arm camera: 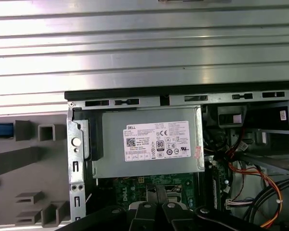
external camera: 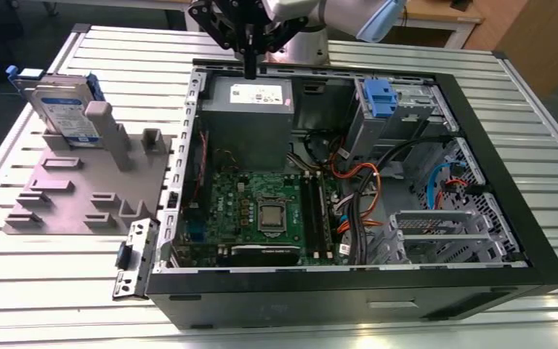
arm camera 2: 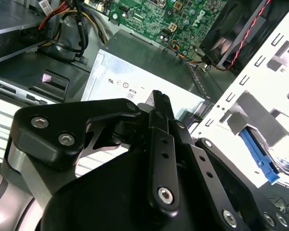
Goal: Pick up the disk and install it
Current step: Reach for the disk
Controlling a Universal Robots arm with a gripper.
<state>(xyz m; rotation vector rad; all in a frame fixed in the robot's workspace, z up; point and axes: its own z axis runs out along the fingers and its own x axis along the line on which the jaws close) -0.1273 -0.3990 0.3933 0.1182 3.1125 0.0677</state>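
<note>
My claw [external camera: 250, 67] hangs shut and empty over one edge of the case [external camera: 357, 298]; the disk [external camera: 66, 105] stands outside the case (upright in a rack [external camera: 75, 196]). Coming in shut, I'd likely knock it over.

- A work table [external camera: 540, 123] topped with ribbed silver metal slats [arm camera: 144, 53] spans most of the exterior view.
- Dark floor [external camera: 8, 36] shows past the table's far corner at the exterior view's left.
- A brown wooden panel [external camera: 540, 33] stands beyond the table at the exterior view's right.
- Just beside it is a pale desktop [external camera: 444, 16] on a white frame.
- Overhead light glares off the slats.
</note>
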